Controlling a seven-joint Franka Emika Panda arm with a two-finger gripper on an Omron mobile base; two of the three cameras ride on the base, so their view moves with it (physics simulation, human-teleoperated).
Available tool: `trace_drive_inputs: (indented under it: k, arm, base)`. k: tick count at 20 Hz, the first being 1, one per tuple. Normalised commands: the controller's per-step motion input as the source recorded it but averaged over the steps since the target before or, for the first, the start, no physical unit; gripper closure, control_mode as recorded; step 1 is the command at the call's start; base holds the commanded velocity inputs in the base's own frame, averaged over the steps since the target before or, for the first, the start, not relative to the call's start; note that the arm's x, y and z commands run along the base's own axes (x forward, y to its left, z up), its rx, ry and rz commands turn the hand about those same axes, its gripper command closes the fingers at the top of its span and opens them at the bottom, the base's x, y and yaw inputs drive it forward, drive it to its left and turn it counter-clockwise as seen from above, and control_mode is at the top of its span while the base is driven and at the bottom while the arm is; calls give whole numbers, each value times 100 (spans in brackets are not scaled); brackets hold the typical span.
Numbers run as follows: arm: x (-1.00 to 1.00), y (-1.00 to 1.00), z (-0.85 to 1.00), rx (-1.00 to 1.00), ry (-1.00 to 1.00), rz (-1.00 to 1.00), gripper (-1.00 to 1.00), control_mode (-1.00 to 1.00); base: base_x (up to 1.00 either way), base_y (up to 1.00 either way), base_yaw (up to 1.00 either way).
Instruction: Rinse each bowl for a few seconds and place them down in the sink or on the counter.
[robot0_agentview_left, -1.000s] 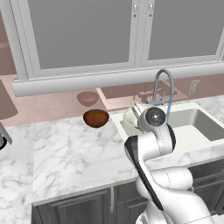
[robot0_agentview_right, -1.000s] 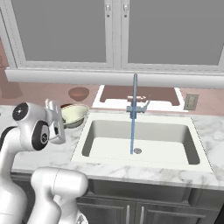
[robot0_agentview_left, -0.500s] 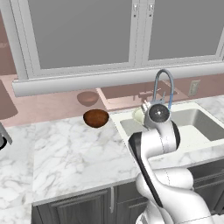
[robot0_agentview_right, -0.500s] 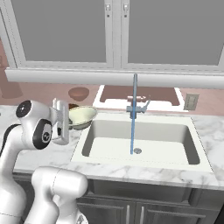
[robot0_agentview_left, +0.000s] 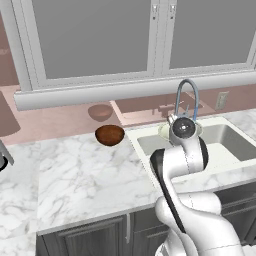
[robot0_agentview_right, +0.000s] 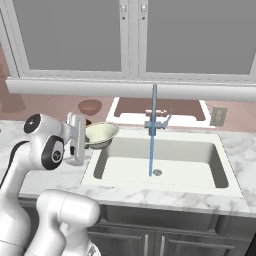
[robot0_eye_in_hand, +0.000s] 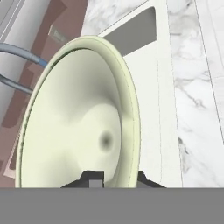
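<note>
- The cream bowl (robot0_agentview_right: 100, 134) has travelled from the desk (robot0_agentview_left: 85, 172) to the sink (robot0_agentview_right: 210, 172) edge.
- The tool (robot0_eye_in_hand: 113, 178) pinches its rim, seemingly firmly.
- Rinsing comes next: carry it under the running stream (robot0_agentview_right: 151, 150).

bowl (robot0_agentview_right: 101, 134) pale cream-green; second bowl (robot0_agentview_left: 109, 135) glossy reddish-brown; counter (robot0_agentview_left: 85, 172) white, grey-veined; sink (robot0_agentview_right: 165, 165) white

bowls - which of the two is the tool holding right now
The pale cream bowl, gripped at its rim by the tool and carried over the left edge of the sink. The dark reddish-brown bowl sits alone on the counter, untouched.
</note>
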Motion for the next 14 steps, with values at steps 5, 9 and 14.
trace_drive_inputs:
  k: [5, 9, 14]
  arm:
    - [14, -19, -3, 0, 4, 0, 100, -100]
    - [18, -19, -6, 0, 4, 0, 100, -100]
    - [23, -20, -8, 0, 3, 0, 100, -100]
  base:
    - [0, 0, 0]
    - [0, 0, 0]
    - [0, 0, 0]
